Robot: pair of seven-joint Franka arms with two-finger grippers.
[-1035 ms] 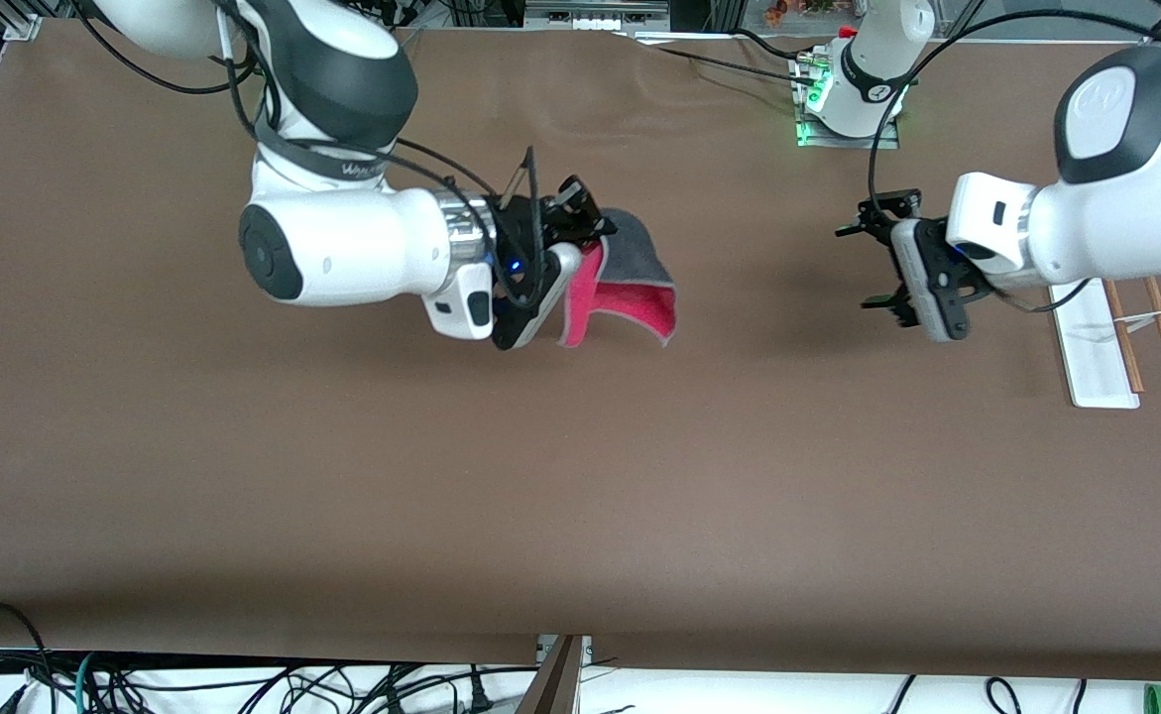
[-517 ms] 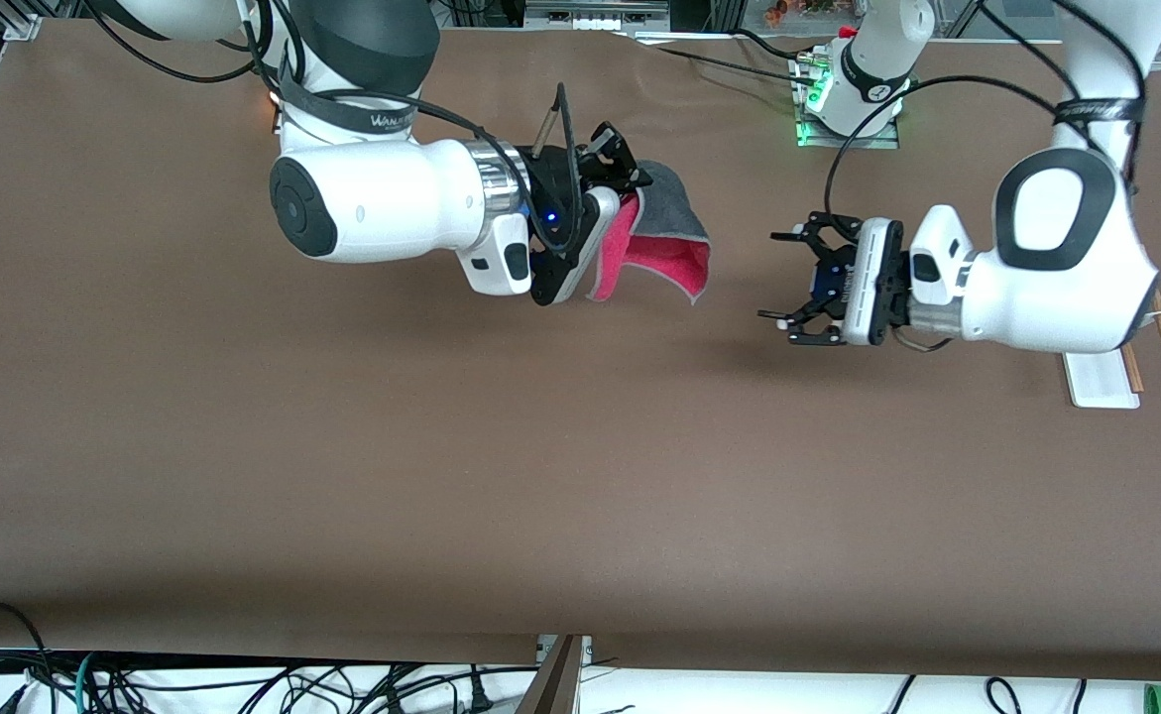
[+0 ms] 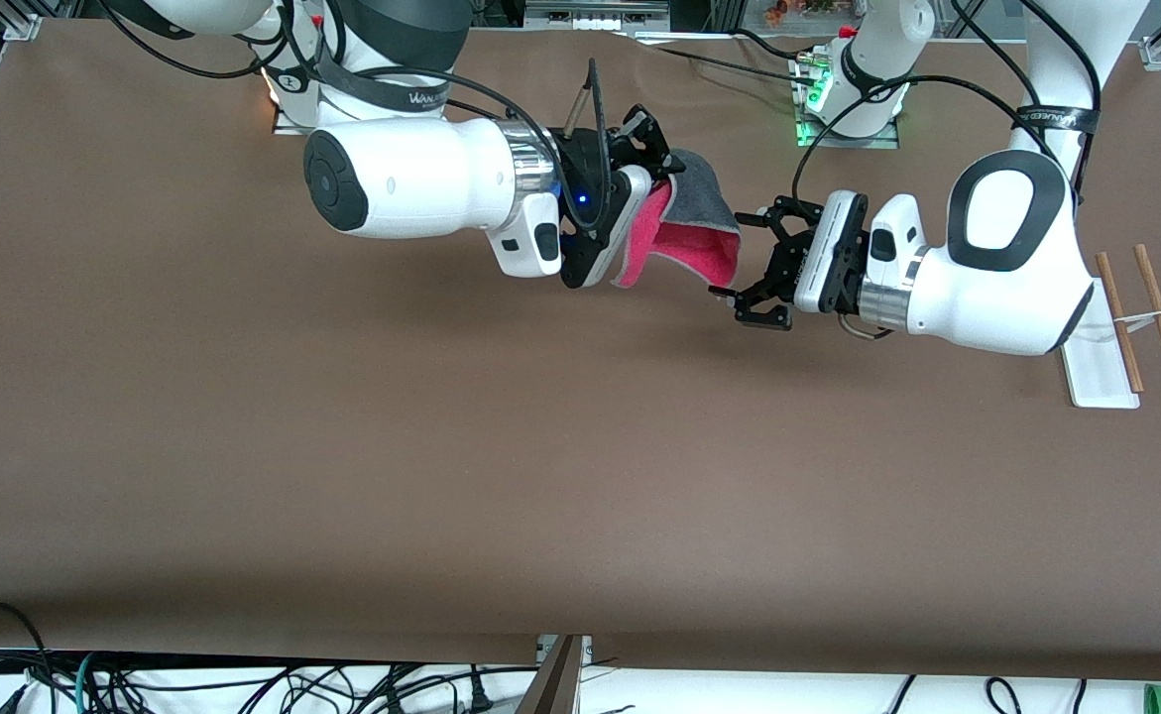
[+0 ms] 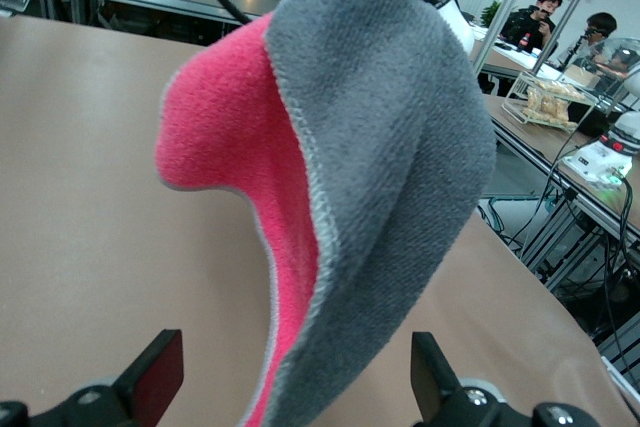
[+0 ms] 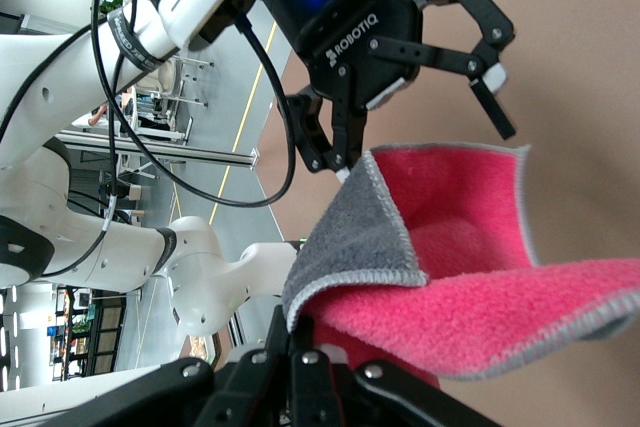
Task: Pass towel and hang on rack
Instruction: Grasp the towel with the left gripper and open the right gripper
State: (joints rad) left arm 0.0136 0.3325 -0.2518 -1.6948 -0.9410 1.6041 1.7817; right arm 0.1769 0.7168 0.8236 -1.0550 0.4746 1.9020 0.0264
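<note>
Upper centre of the front view: the right gripper [image 3: 661, 164], on the arm entering from the upper left, is clamped together on one corner of the towel [image 3: 691, 230]. The towel hangs in the air over the table [image 3: 342, 446], grey face uppermost, pinkish-red face showing beneath, folded loosely.

Immediately beside it, centre right of the frame: the left gripper [image 3: 744, 260], fingers spread apart, sits at the towel's free edge. In the left wrist view the towel [image 4: 370, 197] hangs between the two spread fingers [image 4: 150, 382]; no grip made.

Right edge of the frame: the rack [image 3: 1101, 372] stands on the table at the left arm's end, well apart from the towel.
</note>
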